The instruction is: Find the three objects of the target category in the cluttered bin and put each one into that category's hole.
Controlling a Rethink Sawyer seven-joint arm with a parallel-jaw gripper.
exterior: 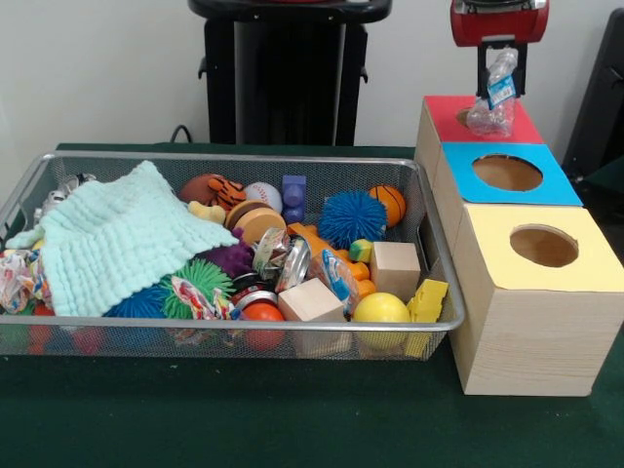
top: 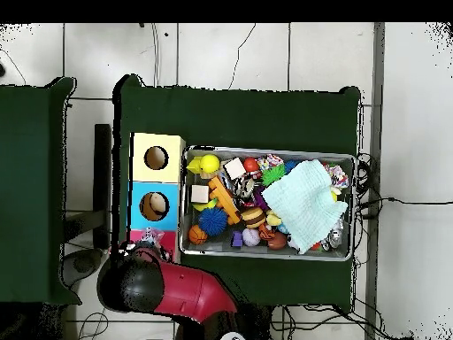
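Front view, upper right: my gripper (exterior: 499,70) is clenched on a crushed plastic bottle (exterior: 493,100) hanging over the red box's hole (exterior: 466,116); not dropped yet. Wrappers may remain in the basket (exterior: 244,159).

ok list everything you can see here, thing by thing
wire basket: 1, silver mesh, on green table
knitted cloth: 1, mint green, over basket's left part in the front view
wooden cubes: 2, pale, right end of basket
yellow ball: 1, by basket's front rim
spiky ball: 1, blue, toward back of basket
basketball: 1, small, orange, back right of basket
wooden boxes: 3, red, blue, yellow tops, right of basket
plastic bottle: 1, clear with blue label, hanging over red top
claw: 1, red and black, shut on bottle
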